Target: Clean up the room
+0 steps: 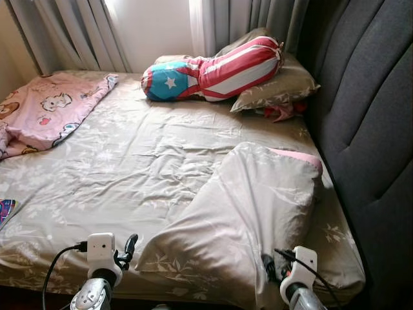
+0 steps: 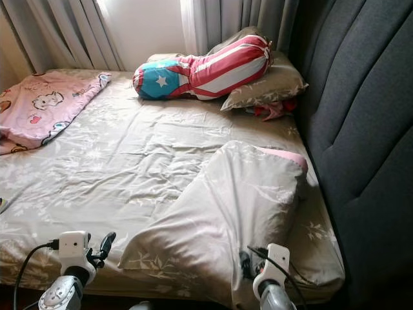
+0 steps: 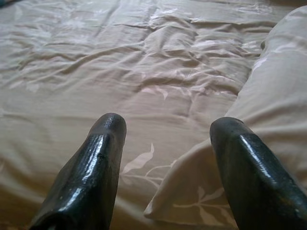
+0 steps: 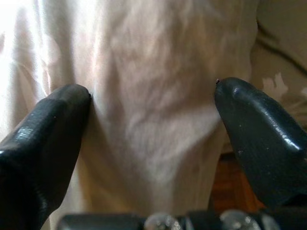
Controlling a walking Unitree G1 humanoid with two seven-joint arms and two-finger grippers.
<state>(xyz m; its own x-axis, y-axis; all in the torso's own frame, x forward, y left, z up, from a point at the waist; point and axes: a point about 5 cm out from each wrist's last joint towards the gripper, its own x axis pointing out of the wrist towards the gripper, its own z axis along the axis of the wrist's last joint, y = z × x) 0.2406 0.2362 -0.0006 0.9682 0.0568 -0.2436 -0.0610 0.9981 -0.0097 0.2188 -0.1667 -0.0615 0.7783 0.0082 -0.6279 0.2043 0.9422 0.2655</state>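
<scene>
A beige floral pillow point(image 1: 245, 213) lies at the near right of the bed, its corner hanging toward the front edge. My left gripper point(image 3: 165, 129) is open just left of that corner point(image 3: 163, 206), above the beige sheet point(image 1: 129, 161). My right gripper point(image 4: 153, 103) is open, and the pillow's cloth point(image 4: 148, 110) bulges between its fingers point(image 4: 53, 129) at the near edge. A red, white and blue striped bolster point(image 1: 213, 71) rests on a second beige pillow point(image 1: 277, 87) at the head. A pink cartoon blanket point(image 1: 45, 110) is bunched at the far left.
A dark padded headboard point(image 1: 368, 129) runs along the right side. Grey curtains point(image 1: 71, 32) hang behind the bed. Something red point(image 1: 281, 111) lies under the far pillow. A colourful item point(image 1: 5, 210) sits at the left edge of the bed. Wooden floor point(image 4: 230, 184) shows below the mattress.
</scene>
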